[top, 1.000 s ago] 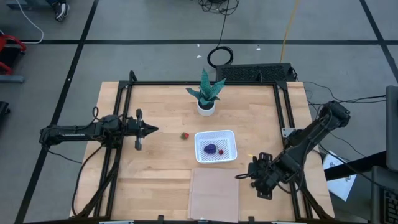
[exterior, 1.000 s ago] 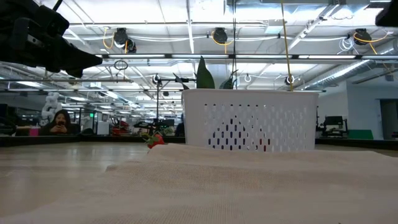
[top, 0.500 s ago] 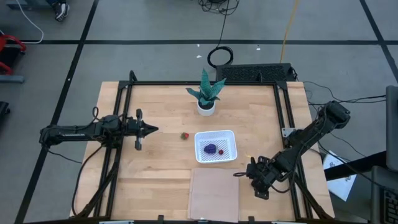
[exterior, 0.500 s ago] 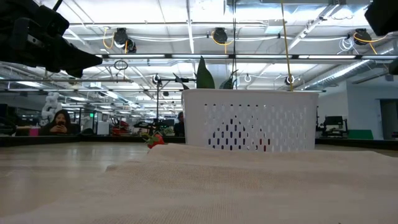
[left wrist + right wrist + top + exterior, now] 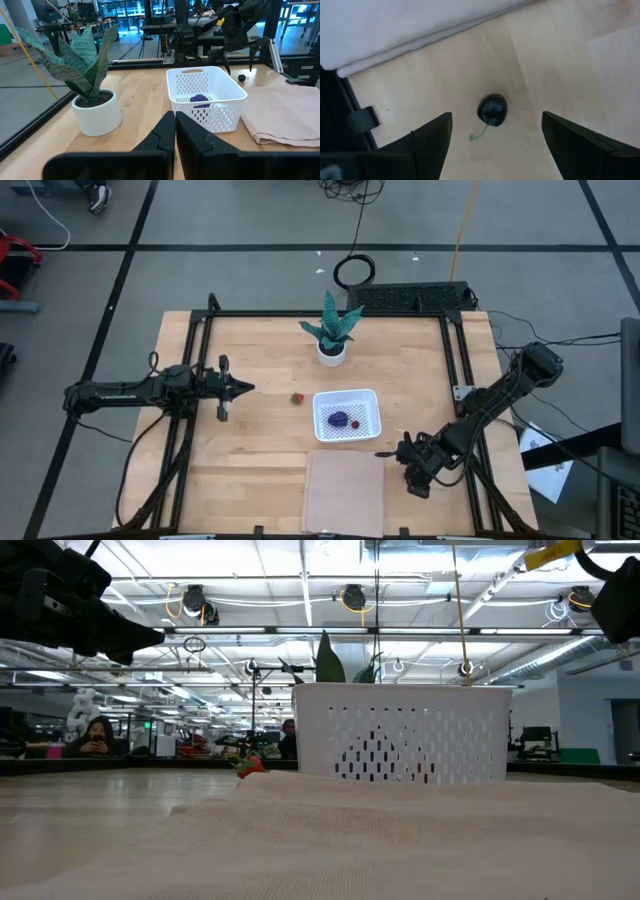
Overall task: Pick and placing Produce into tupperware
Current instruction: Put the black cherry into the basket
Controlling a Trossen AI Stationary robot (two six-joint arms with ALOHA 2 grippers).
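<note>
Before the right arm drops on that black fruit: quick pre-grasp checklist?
1. Right gripper open: ok, fingers spread wide.
2. Blackish fruit centred between the fingers: ok, in the right wrist view.
3. Fruit free of the tan cloth: ok, bare wood between them.
4. Tupperware has room: ok, holds only the purple cluster and a small red fruit.
5. Left gripper clear of the path: ok, shut, parked on the left of the table.
6. Strawberry piece still to collect: not ok, on the table left of the tupperware.
</note>
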